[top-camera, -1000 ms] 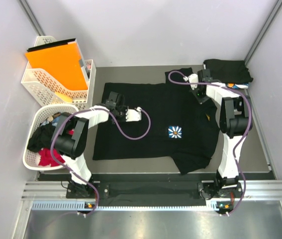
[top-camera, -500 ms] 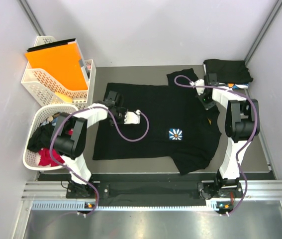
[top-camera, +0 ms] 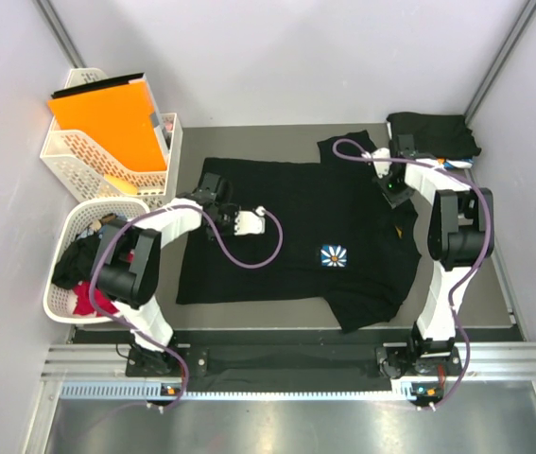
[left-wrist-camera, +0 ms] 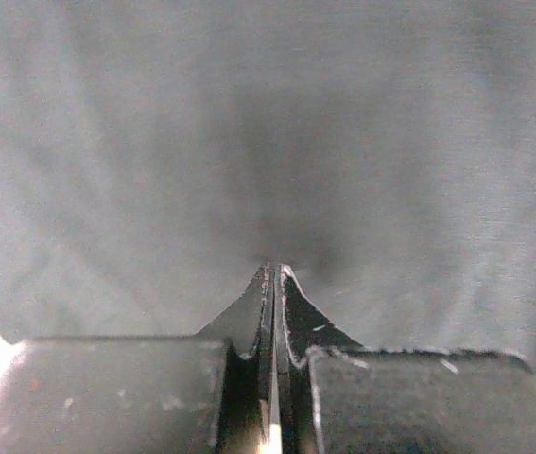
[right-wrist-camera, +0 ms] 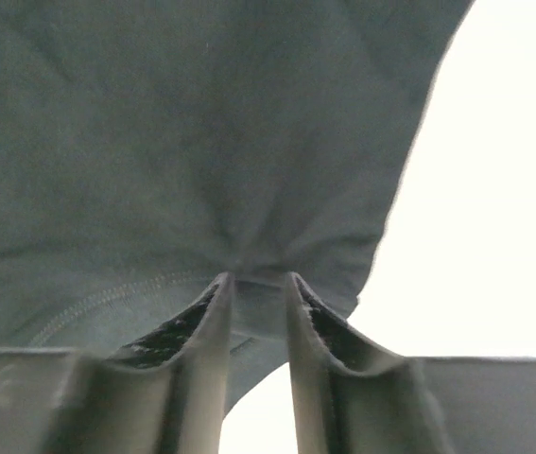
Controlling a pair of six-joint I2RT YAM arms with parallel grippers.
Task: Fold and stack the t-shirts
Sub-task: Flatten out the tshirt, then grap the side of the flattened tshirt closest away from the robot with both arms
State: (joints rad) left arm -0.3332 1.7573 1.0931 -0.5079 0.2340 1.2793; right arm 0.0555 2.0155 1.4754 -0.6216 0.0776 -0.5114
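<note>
Black t-shirt [top-camera: 286, 236] lay spread flat on the grey table [top-camera: 249, 142], front up. Its near sleeve [top-camera: 367, 307] reached toward the table's near edge, and a small white-and-blue flower print [top-camera: 333, 253] showed on the chest. Left of it, a round white lattice basket [top-camera: 71, 227] held a heap of black and red clothes [top-camera: 83, 274].

Farther in, the left gripper [top-camera: 222, 203] was down on the shirt's far-left part. The right gripper [top-camera: 392, 187] was on its far-right part, beside the far sleeve [top-camera: 346, 147]. From above (arms and purple cables in the way) neither pair of fingers could be read.

The wrist cameras filled that in. The left wrist view showed that gripper's fingers [left-wrist-camera: 249, 312] pressed tight together, tips just over flat-lying cloth. The right wrist view showed the other gripper's fingers [right-wrist-camera: 206, 322] parted by a narrow gap. A stitched edge of the shirt ran past the tips, the cloth puckered toward them, and beyond the edge there was only bright glare.

Only the top view took in the far end. A folded pile of black shirts [top-camera: 433, 132] sat in the far-right corner, and at far left an upright lattice basket [top-camera: 97, 163] held an orange folder [top-camera: 107, 118].
</note>
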